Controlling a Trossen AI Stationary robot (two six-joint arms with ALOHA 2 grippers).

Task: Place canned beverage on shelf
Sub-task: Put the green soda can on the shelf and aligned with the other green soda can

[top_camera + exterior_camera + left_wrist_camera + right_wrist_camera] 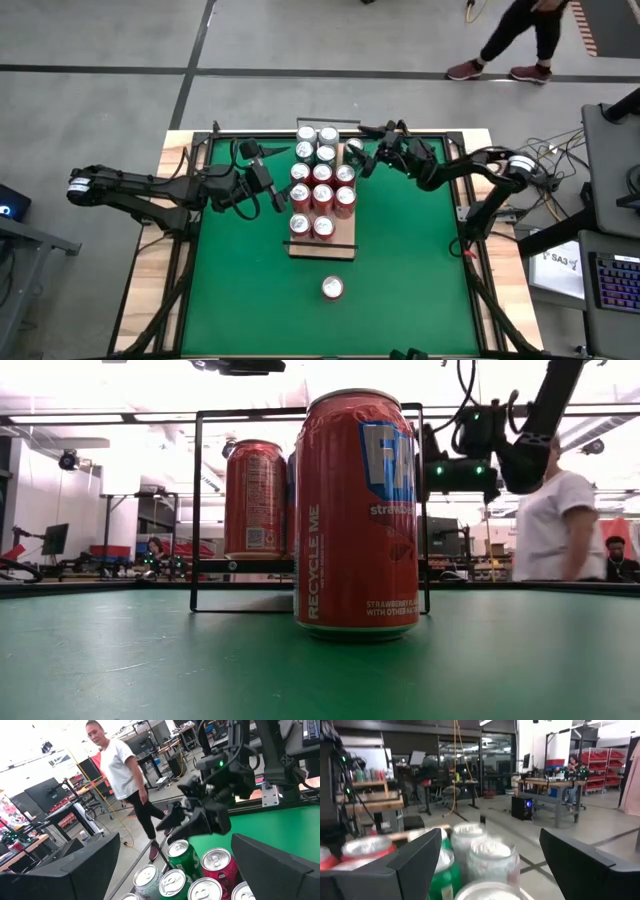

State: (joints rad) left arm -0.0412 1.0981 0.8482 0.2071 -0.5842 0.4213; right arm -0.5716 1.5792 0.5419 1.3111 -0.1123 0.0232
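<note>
Your lone can (pixel 333 288) is hard, smooth, maybe slippery. Grab its round sides. Both grippers, left (pixel 276 190) and right (pixel 368 160), are spread and hold nothing.

A grey concrete floor (pixel 100 40) surrounds the table, crossed by dark lines. A person in a white T-shirt (pixel 116 767) and dark trousers walks past at the far side, wearing red shoes (pixel 465 70). Bright ceiling strip lights (pixel 70 418) wash the room out. Workbenches (pixel 547 787) stand across the open hall, with red shelving racks (pixel 602 767) against the far wall and a computer tower (pixel 522 806) on the floor. A keyboard (pixel 610 280) and tangled cables (pixel 560 185) lie beside the table.
</note>
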